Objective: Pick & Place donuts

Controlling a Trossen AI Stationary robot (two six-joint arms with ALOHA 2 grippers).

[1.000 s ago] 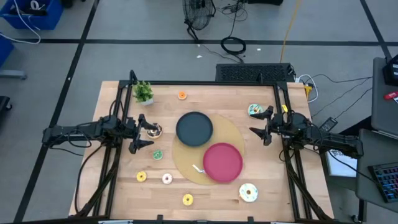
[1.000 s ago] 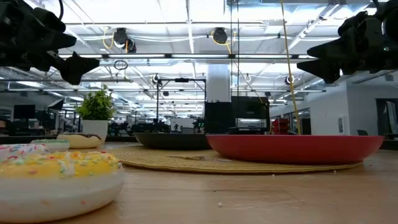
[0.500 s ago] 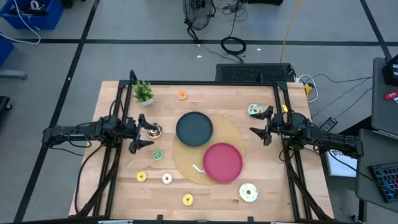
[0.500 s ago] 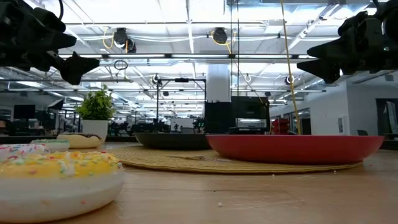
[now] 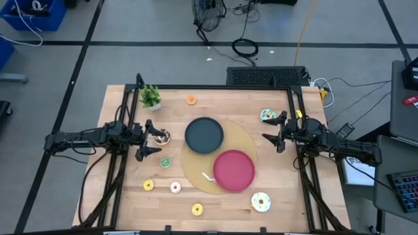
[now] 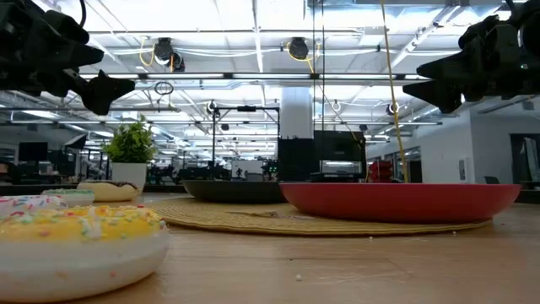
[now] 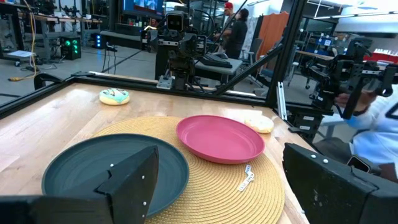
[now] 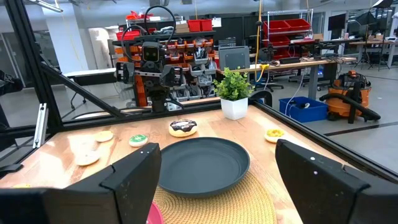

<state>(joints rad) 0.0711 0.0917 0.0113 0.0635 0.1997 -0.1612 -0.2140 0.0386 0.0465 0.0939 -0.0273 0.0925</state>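
Both grippers hang open above the table and touch nothing. My left gripper [image 5: 149, 138] is at the table's left, its fingers on either side of the chocolate donut [image 5: 162, 137] and above it. My right gripper [image 5: 277, 132] is at the right, just nearer than the mint-green donut [image 5: 267, 115]. The white-yellow donut [image 5: 260, 202] lies flat near the table's near right corner. The small donuts lie flat on the wood: orange [image 5: 191, 100], green [image 5: 165, 162], yellow [image 5: 148, 185], pale pink [image 5: 175, 188] and another yellow [image 5: 197, 209].
A black plate [image 5: 204, 135] and a red plate [image 5: 234, 170] sit on a round woven mat [image 5: 248, 140] at the table's middle. A small potted plant [image 5: 150, 96] stands at the far left corner. Black frame bars run along the left and right sides.
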